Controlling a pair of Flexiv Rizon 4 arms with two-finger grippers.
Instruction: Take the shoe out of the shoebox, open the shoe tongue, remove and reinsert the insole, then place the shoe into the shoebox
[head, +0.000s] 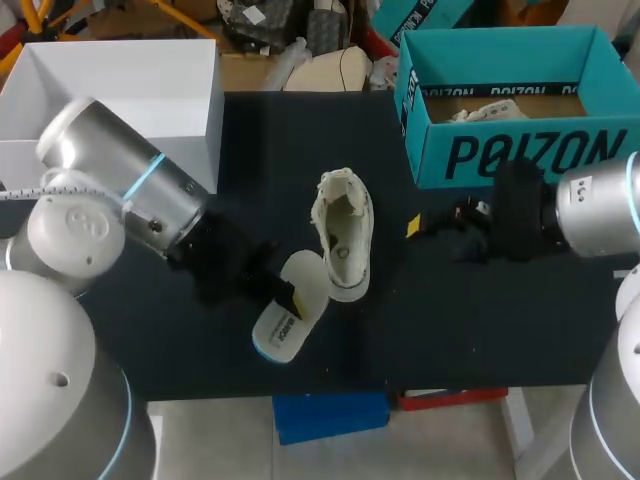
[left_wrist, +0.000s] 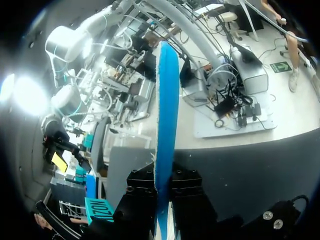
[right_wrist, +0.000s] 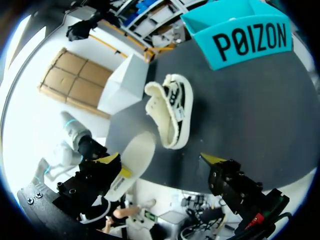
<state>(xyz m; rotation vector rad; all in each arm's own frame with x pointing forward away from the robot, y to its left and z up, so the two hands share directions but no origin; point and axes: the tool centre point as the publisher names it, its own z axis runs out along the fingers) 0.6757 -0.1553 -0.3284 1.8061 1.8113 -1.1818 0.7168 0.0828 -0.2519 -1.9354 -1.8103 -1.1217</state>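
the left gripper (left_wrist: 164, 192) pinches the insole (head: 303, 278) edge-on, and most of its length stands out ahead of the jaws. the shoe (head: 342, 235) lies on the table just beside the insole with its opening up, well apart from the shoebox (head: 520, 150). the right gripper (right_wrist: 160, 161) hangs spread and empty, with the shoe ahead of its jaws. the step in hand is probably reinsertion: the right should steady the shoe while the left feeds the insole in at a shallow angle.
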